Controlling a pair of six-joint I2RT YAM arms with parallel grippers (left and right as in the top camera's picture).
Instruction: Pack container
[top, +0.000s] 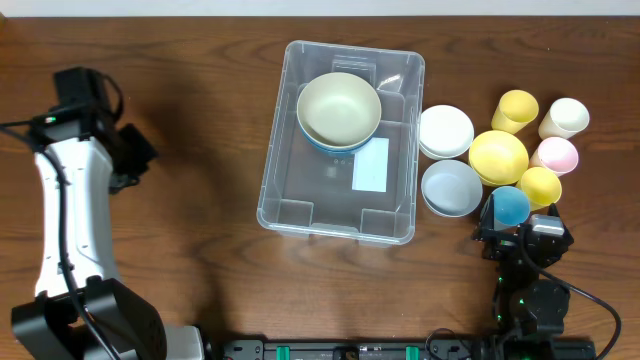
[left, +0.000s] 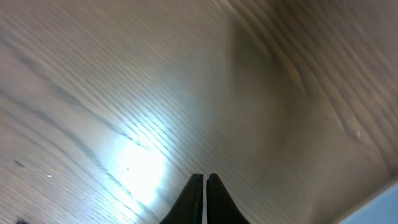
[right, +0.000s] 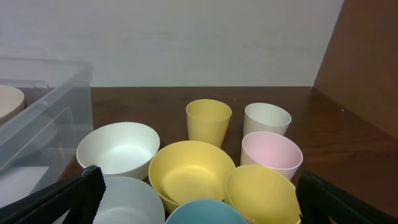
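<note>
At the right near edge of the bench (top: 180, 80), the right tool (right: 199, 208): spread wide, pinching nothing. Between its two fingers, just in front, the blue cup (right: 202, 213); cannot tell whether touching.

Just behind the blue cup, the yellow bowl (right: 189, 171), and to the right of it the low yellow cup (right: 261, 193). Further back, the pink cup (right: 272, 152), the cream cup (right: 266, 119) and the tall yellow cup (right: 208, 121), all upright and close together. Left of the yellow bowl, the white bowl (right: 118, 149); nearer, the pale bowl (right: 127, 199).

At the left side, the left tool (left: 204, 186): pressed together, nothing between the fingers, hanging over bare wood, well apart from everything else.

In the middle of the bench, the container (top: 275, 190), upright and open, just beside the white bowl and the pale bowl, on their left. Inside, at the far end, the cream bowl (top: 340, 108), nested in a blue bowl (top: 335, 149). On the base, near the right wall, the white label (top: 370, 165).
</note>
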